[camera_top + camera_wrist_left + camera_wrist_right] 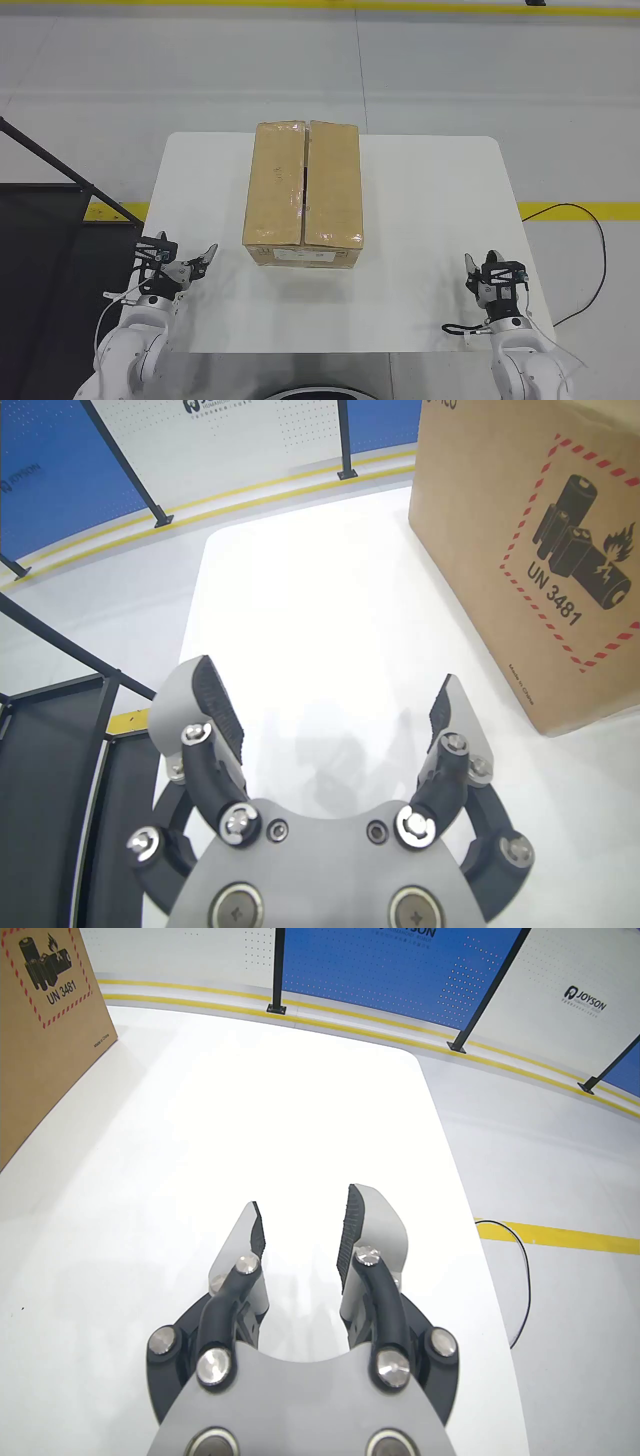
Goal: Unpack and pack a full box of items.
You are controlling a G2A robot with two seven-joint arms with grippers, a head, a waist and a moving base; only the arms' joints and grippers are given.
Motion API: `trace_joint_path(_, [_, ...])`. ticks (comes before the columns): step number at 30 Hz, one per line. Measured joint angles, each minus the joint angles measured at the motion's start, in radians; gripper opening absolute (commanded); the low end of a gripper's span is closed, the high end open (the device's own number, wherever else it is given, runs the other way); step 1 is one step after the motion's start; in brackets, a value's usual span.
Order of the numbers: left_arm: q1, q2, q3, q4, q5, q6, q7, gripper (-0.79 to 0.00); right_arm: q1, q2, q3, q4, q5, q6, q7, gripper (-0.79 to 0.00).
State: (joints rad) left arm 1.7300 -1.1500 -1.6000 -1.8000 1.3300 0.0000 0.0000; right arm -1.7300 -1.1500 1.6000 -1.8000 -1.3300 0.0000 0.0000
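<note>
Cardboard box [303, 195], plain brown, stands at the middle of the white table [430, 250], top flaps shut along a centre seam — a red-dashed battery hazard label on each side wall. Left gripper [325, 675] gapes wide near one corner, holding nothing; right gripper [306, 1198], half open and empty, sits well apart

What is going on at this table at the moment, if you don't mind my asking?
Nothing is being handled right now. A brown cardboard box stands on the white table with its top flaps shut. The robot's left hand and right hand are near the table's front edge, one on each side of the box and apart from it, both open and empty. The unpacking has not yet begun.
</note>
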Motion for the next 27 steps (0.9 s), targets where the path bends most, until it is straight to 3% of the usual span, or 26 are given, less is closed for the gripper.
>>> trace_joint_path(3, [0.000, 0.000, 0.000, 0.000, 0.000, 0.000, 0.000, -0.001, 0.000, 0.000, 0.000, 0.000, 0.000, 0.000, 0.000, -0.433])
trace_joint_path(4, [0.000, 0.000, 0.000, 0.000, 0.000, 0.000, 0.000, 0.000, 0.000, 0.000, 0.000, 0.000, 0.000, 0.000, 0.000, 0.000])
trace_joint_path(9, [0.000, -0.001, -0.001, 0.004, -0.028, -0.042, 0.037, 0.000, 0.002, 0.000, 0.000, -0.003, 0.000, -0.002, -0.004, 0.000])
trace_joint_path(15, [-0.025, -0.011, 0.002, -0.011, -0.114, -0.017, 0.071, 0.000, 0.005, 0.000, 0.008, -0.059, -0.017, -0.051, -0.066, 0.000])
trace_joint_path(27, [-0.064, -0.024, 0.021, -0.063, -0.210, -0.035, 0.108, 0.000, -0.012, -0.002, -0.058, -0.292, -0.168, -0.113, -0.144, 0.000])
